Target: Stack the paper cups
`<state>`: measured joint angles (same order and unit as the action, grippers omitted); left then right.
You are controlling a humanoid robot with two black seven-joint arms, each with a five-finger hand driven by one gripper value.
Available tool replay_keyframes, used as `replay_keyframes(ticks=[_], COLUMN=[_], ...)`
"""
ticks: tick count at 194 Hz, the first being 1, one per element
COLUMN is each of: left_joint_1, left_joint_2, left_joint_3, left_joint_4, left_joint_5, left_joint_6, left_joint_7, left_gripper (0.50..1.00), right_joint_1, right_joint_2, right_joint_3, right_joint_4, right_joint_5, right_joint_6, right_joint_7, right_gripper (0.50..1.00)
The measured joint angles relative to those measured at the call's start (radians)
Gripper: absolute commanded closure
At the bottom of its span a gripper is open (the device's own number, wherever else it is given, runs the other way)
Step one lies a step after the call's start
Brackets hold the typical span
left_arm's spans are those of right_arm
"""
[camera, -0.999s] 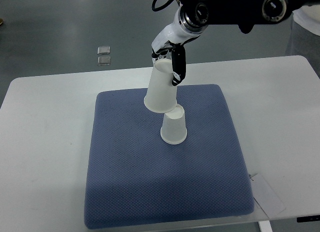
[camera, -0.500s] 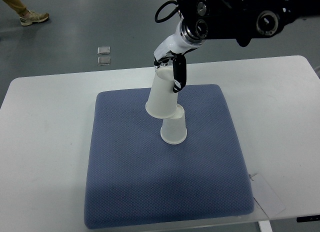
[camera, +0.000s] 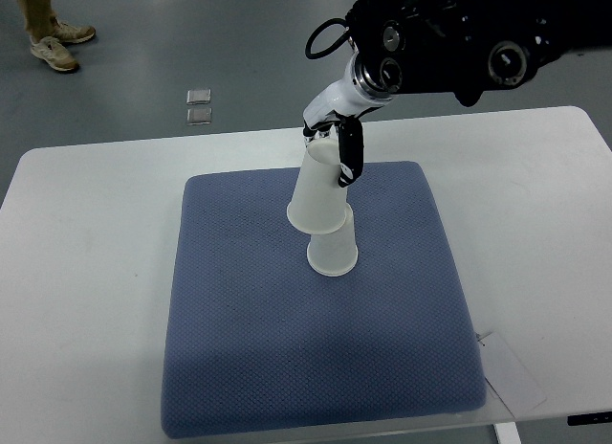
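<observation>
Right hand [camera: 337,149] pinches inverted upper cup [camera: 319,190] near its base, over lower cup [camera: 333,251]. Judged light, thin-walled, crushable; grip gently.

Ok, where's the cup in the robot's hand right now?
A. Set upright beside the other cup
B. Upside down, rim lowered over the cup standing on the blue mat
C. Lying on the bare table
B: the right hand holds the inverted cup, its rim overlapping the standing cup on the blue mat.
</observation>
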<state>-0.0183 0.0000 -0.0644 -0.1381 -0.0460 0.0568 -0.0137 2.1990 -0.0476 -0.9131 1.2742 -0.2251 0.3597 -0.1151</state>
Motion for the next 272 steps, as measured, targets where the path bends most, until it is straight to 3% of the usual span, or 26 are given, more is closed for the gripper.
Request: replay_keyframes(ticks=[137,272], left_joint_1=[0.0,0.0], left_joint_2=[0.0,0.0], left_joint_3=[0.0,0.0], left_joint_4=[0.0,0.0], left_joint_5=[0.0,0.0], left_joint_6=[0.0,0.0], left_joint_7=[0.0,0.0], left_gripper=[0.5,0.5], right_joint_1=[-0.004,0.007], right_joint_2=[0.001,-0.004], right_joint_3=[-0.027,-0.05], right_joint_4=[0.026,0.034], right_joint_5=[-0.005,-0.014], right_joint_6=[-0.039,-0.032], right_joint_7=[0.0,0.0], right_gripper=[0.865,0.863])
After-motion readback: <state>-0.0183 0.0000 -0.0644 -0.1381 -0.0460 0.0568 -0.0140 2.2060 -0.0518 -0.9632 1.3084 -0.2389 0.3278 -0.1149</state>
